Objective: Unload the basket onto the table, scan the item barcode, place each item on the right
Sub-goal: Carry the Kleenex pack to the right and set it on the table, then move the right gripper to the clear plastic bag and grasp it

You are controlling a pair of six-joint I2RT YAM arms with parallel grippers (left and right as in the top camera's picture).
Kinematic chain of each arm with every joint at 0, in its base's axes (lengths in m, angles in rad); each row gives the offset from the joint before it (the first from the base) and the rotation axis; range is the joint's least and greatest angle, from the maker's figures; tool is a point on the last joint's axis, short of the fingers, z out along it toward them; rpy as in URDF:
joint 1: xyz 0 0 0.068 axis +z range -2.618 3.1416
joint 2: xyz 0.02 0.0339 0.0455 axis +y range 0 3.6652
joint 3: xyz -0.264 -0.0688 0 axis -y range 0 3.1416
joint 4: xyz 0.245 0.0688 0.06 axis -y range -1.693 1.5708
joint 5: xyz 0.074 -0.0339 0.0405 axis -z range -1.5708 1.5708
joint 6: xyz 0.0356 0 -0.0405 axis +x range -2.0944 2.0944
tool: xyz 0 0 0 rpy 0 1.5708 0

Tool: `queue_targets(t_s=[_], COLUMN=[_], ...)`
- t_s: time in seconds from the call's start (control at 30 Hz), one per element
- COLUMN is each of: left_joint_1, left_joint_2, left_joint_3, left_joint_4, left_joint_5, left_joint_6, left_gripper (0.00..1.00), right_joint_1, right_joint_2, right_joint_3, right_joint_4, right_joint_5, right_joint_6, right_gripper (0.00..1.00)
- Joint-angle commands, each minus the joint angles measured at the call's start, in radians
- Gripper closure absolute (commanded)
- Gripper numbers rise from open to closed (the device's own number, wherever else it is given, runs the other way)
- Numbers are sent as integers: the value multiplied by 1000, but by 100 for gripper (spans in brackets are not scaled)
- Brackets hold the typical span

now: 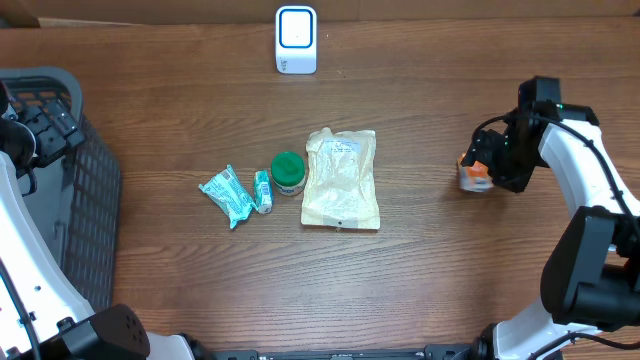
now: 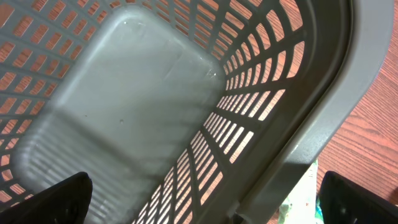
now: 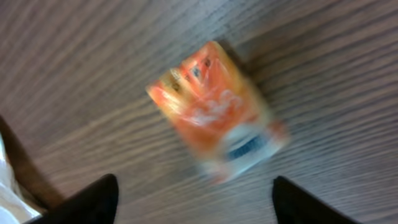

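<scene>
Packet in orange and white (image 3: 217,118) lies loose on the brown wooden counter (image 1: 420,270) at the right, below the right tool (image 3: 194,190), whose fingers stand wide and grip nothing. It sits well apart from the white boxy scanner (image 1: 296,40) at the far edge, so its barcode probably awaits reading. The left tool (image 2: 202,186) hangs spread and empty over the grey slatted plastic basket (image 2: 298,124), out of the way.

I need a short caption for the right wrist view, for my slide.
Open right gripper over a blurred orange box lying on the wooden table.
</scene>
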Motion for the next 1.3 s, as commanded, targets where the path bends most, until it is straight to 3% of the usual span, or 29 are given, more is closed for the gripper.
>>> queue_targets(t_s=[0.0,0.2,0.37,0.6,1.03,1.27], left_joint_1=[0,0,0,0,0,0], left_joint_2=[3,3,3,3,3,3], left_joint_3=[7,7,7,7,7,7], left_joint_4=[1,1,1,1,1,1], left_joint_5=[2,2,2,2,2,2], left_joint_6=[-7,-7,-7,-7,-7,-7], left_gripper=[0,0,1,1,1,0], right_joint_1=[-11,6,60,157,361,457], right_joint_2=[-5,-6,1,45,261,313], right_joint_3=[0,27,9,-90,-110,-110], right_joint_4=[5,-14,47,200,447,604], right_joint_5=[-15,-344,-397,-542,-674,-674], right_joint_6=[0,-154,-190,-188,2,153], right_gripper=[17,16,10,9,10,21])
